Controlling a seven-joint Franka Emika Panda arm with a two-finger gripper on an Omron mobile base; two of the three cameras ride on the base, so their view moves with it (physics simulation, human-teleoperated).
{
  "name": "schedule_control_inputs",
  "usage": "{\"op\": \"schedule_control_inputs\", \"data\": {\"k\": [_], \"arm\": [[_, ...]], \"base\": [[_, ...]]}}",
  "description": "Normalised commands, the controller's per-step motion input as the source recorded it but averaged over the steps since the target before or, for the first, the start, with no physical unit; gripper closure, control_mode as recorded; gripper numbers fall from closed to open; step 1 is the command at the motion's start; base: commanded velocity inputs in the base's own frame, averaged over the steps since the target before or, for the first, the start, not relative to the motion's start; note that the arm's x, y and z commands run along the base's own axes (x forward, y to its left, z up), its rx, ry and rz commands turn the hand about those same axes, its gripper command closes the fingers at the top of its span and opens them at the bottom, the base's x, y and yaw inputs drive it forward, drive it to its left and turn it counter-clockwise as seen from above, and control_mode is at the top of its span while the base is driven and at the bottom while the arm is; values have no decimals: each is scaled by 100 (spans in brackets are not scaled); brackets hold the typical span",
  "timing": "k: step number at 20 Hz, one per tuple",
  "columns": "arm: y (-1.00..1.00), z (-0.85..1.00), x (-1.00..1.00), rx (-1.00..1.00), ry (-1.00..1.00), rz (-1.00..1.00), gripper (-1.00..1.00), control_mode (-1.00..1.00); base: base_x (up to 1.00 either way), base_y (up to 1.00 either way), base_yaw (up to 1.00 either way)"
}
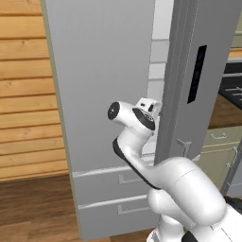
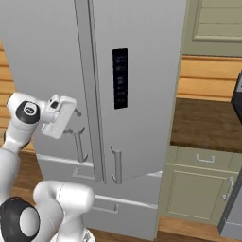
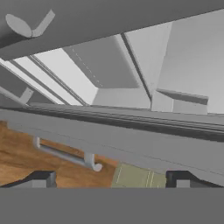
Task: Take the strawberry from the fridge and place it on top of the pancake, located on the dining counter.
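The fridge [image 1: 104,71] fills the base views. Its right door [image 2: 142,85], the one with the dark display panel, stands ajar. White inner shelves [image 1: 158,71] show through the gap. My gripper [image 1: 152,105] is at that gap, level with the upper ends of the bar handles [image 2: 80,142]. In the hand view the gripper [image 3: 111,180] is open, its two dark fingertips [image 3: 41,179] wide apart with nothing between them, facing the door's edge, a handle [image 3: 65,155] and white shelves [image 3: 70,70]. The strawberry is hidden. The pancake and the dining counter are out of view.
Two bottom drawers [image 1: 113,198] sit under the doors. A wood-plank wall [image 1: 23,94] lies to the fridge's left. To its right stand green-grey cabinets [image 2: 203,189] under a dark-brown wall counter [image 2: 208,123].
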Motion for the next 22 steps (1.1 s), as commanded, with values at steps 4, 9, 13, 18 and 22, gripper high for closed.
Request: {"op": "schedule_control_inputs", "data": {"k": [4, 9, 13, 18, 22], "arm": [[-23, 0, 41, -7, 13, 0, -100, -100], [-7, 0, 17, -5, 9, 0, -100, -100], [0, 0, 0, -6, 5, 0, -100, -100], [0, 0, 4, -9, 1, 0, -100, -100], [0, 0, 32, -8, 5, 3, -100, -100]], "base": [[0, 0, 0], [0, 0, 0], [0, 0, 0], [0, 0, 0], [0, 0, 0]]}}
